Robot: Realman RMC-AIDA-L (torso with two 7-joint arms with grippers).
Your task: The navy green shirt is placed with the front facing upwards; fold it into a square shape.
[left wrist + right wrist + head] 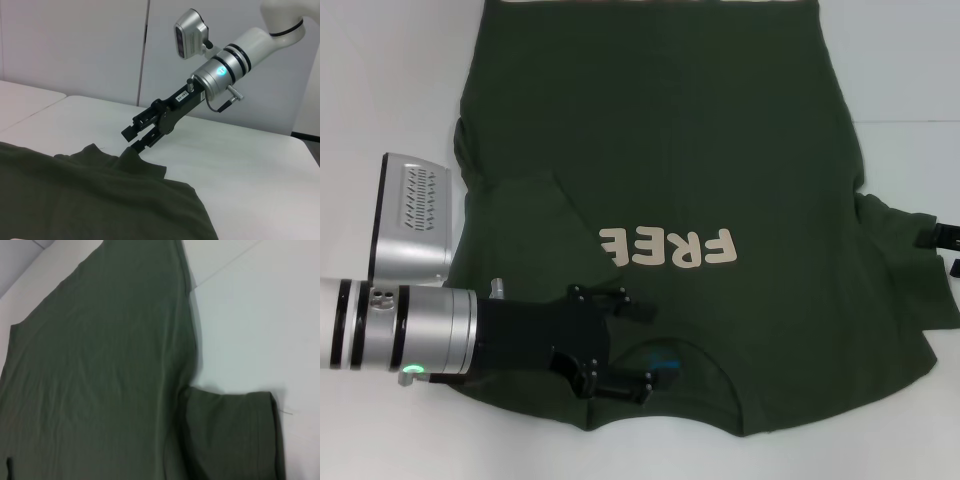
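The green shirt (pixel 660 180) lies spread front-up on the white tabletop (pixel 380 80), its cream lettering (pixel 667 247) showing and its collar end nearest the robot. The left gripper (pixel 632 348) hovers over the collar with its fingers (pixel 638 312) spread wide, holding nothing. The right gripper (pixel 134 139) sits at the shirt's right sleeve, fingers open by a raised peak of cloth.

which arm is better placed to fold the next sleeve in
Right. The right gripper already hovers open at the edge of the shirt's still-spread sleeve, ready to carry it inward. The left gripper sits open over the collar, on the side whose sleeve already lies folded in.
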